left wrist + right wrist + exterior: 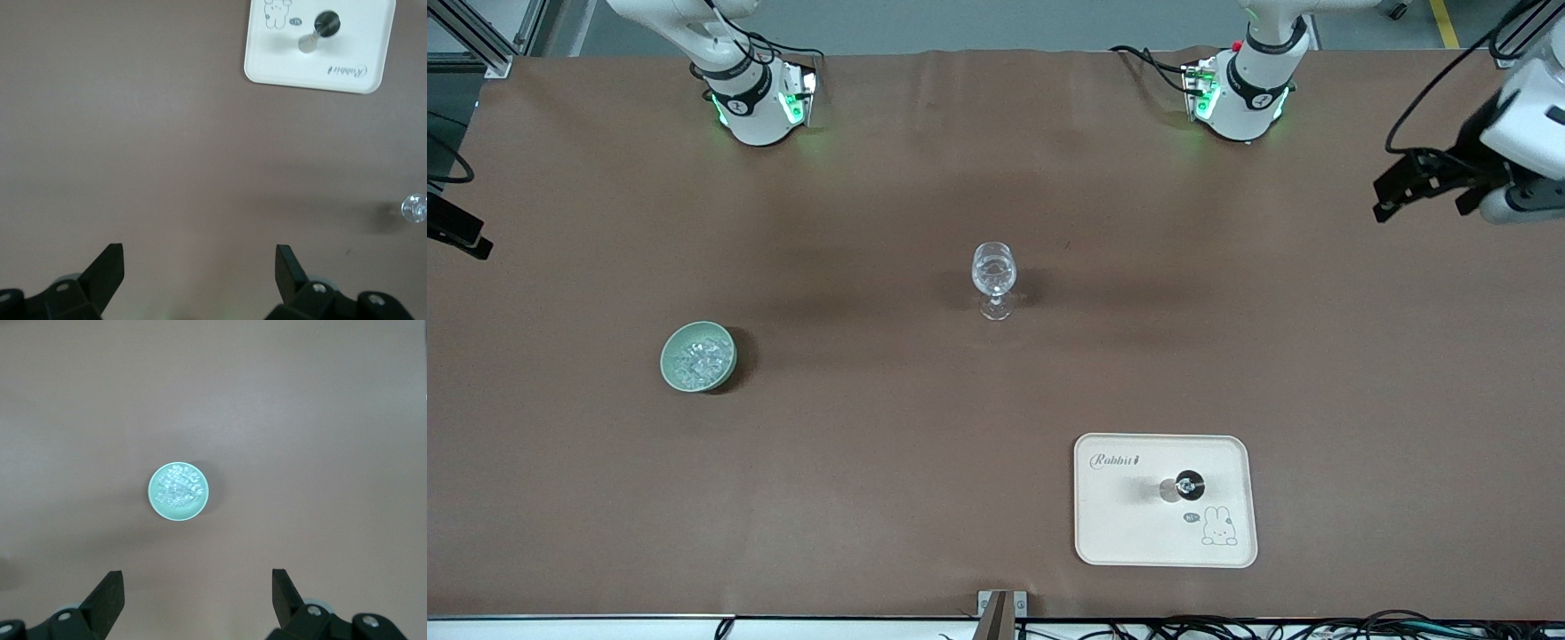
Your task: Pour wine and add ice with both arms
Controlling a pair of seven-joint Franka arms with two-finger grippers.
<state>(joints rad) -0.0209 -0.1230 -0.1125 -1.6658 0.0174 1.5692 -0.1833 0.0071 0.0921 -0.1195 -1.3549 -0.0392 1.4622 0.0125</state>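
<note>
Brown cloth covers the table [871,498]. Ice [697,357] fills the pale green bowl [670,374] toward the right arm's end; the right tool [197,600], wide, waits above. Left tool [200,280], wide, moves high above the table. Wine glass [994,276] stands centrally; the cream tray [1120,533] carries perhaps a bottle [1188,485].
</note>
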